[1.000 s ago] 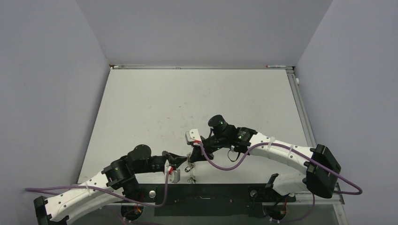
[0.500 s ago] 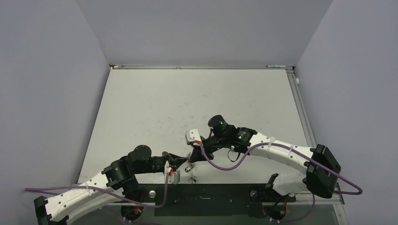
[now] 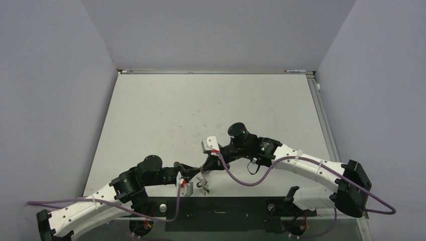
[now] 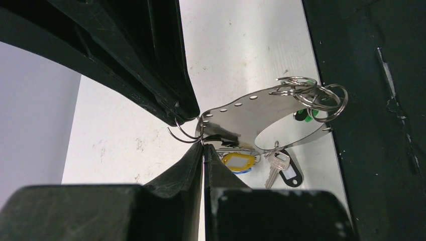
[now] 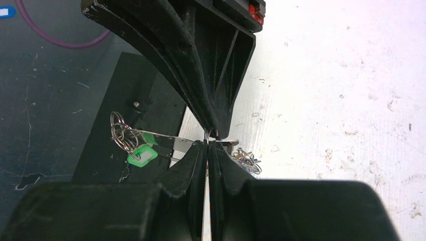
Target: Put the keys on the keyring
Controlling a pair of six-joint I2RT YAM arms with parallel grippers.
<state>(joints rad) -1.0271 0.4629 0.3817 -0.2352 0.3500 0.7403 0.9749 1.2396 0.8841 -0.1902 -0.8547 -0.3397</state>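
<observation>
The right arm (image 3: 301,163) has risen slightly. The left gripper (image 4: 203,150) and right gripper (image 5: 207,145) (tips almost touching) are both closed on the keyring (image 4: 251,108); keys (image 4: 289,173) hang from it.

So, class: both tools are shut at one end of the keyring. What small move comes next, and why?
Probably draw the right tool slightly away from the left tool, spreading that end of the keyring. Both pinch it almost tip to tip, with a small ring right beside them.

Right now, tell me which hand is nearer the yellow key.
Left. The left hand sits right beside the yellow key; the right hand pinches the keyring slightly farther off.
</observation>
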